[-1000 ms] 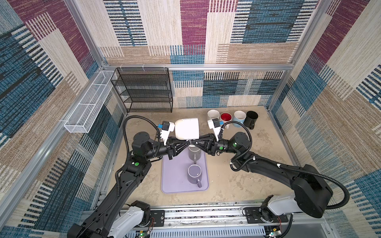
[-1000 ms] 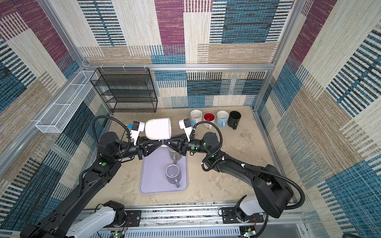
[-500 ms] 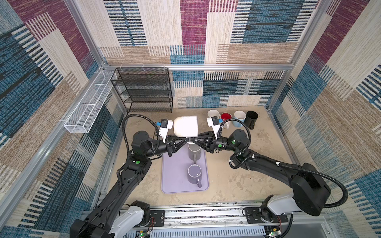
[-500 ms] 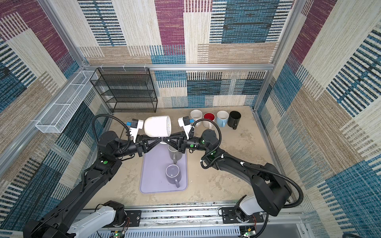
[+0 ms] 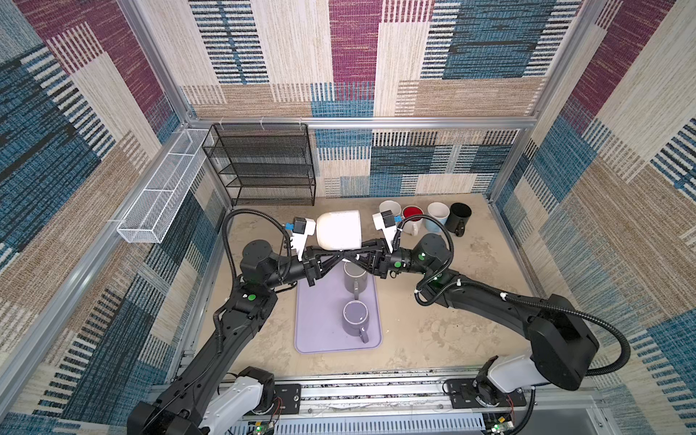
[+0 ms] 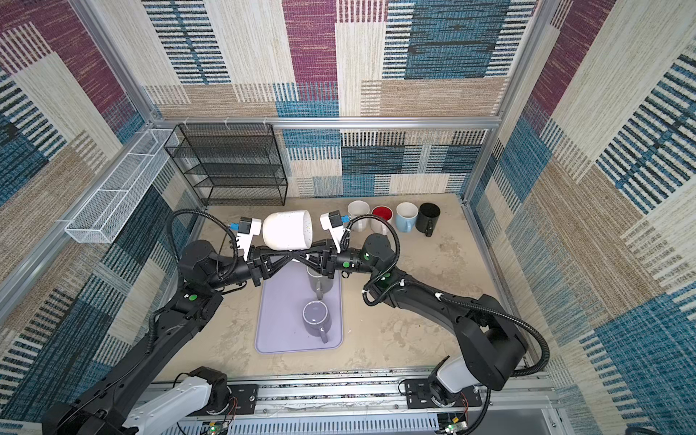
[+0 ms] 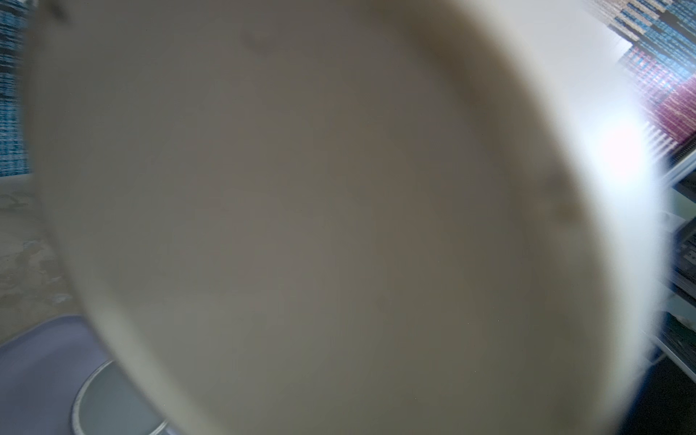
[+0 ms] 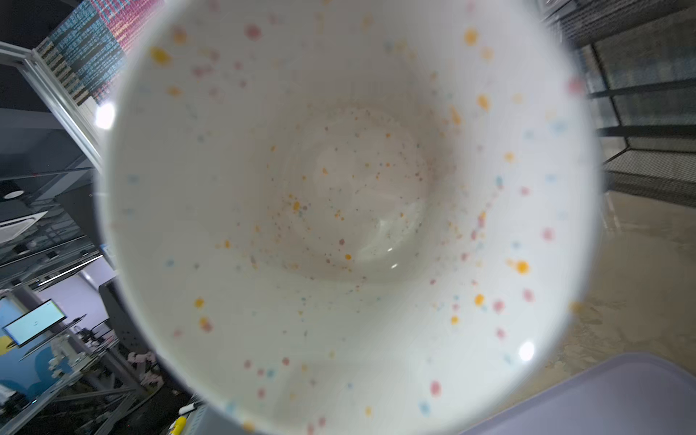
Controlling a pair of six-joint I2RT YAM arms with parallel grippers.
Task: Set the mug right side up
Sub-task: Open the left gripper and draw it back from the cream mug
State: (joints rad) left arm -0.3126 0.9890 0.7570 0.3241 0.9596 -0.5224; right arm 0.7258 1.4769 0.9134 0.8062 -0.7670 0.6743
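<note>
Mid-air handoff: the white speckled ceramic mug [image 5: 339, 229] hangs sideways, left hand [image 5: 341, 259] clamped under it. Can't tell if the right hand [image 5: 352, 258] grips. Next, I reckon, it needs tipping mouth-up.

White mug [image 5: 339, 229] speckled inside; lilac tray [image 5: 316, 320].
</note>
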